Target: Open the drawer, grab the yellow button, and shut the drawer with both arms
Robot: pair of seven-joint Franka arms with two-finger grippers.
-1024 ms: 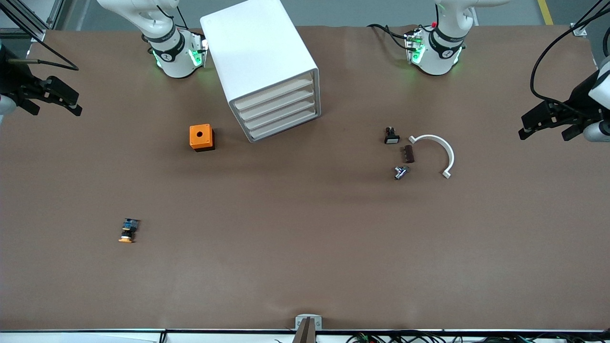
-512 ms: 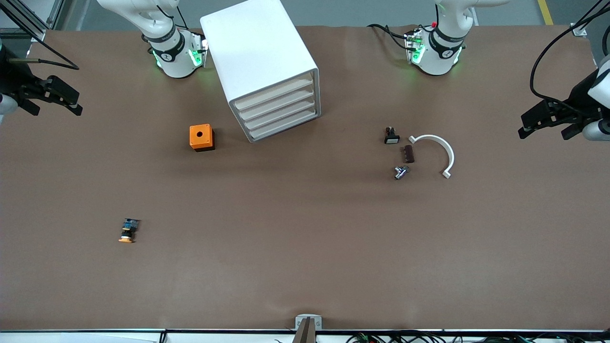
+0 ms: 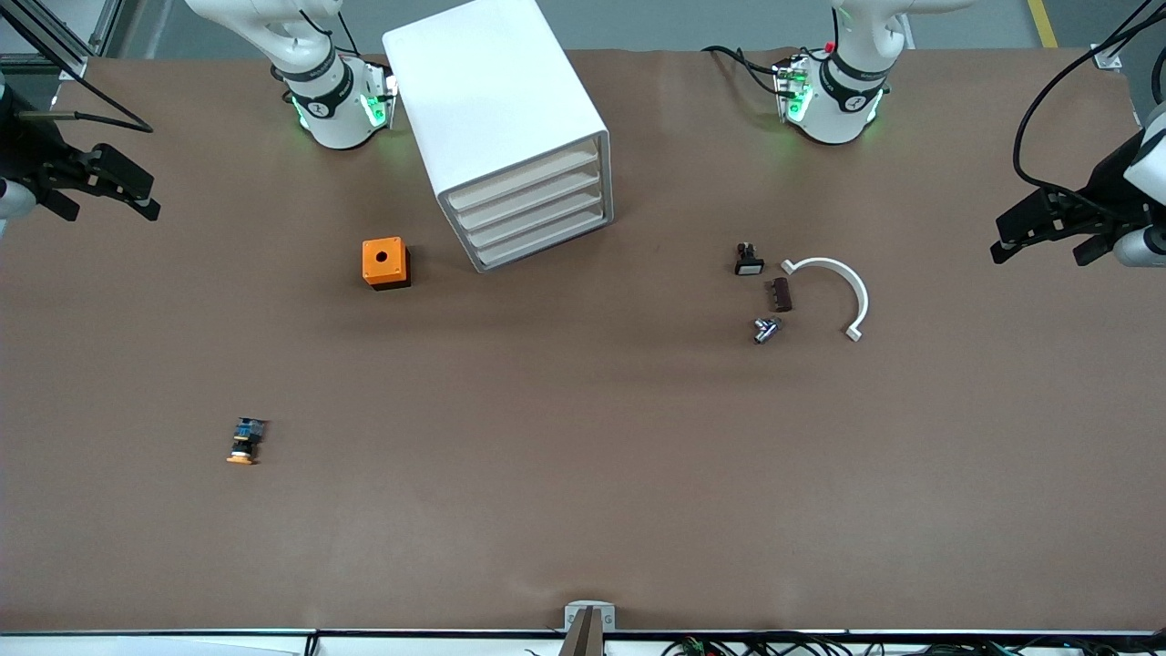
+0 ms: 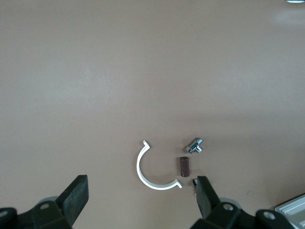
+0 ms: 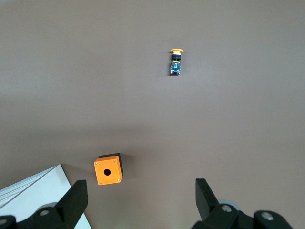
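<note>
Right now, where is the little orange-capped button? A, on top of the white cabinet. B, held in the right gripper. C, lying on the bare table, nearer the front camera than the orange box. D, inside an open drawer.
C: the button lies on the table, nearer the front camera than the orange box; every drawer of the cabinet is shut.

Brown matte table (image 3: pixel 583 510), grey floor (image 3: pixel 692 23) past its edge

Right pincer (image 3: pixel 117 193) nudged slightly toward the table's middle, left pincer (image 3: pixel 1048 235) barely shifted
</note>
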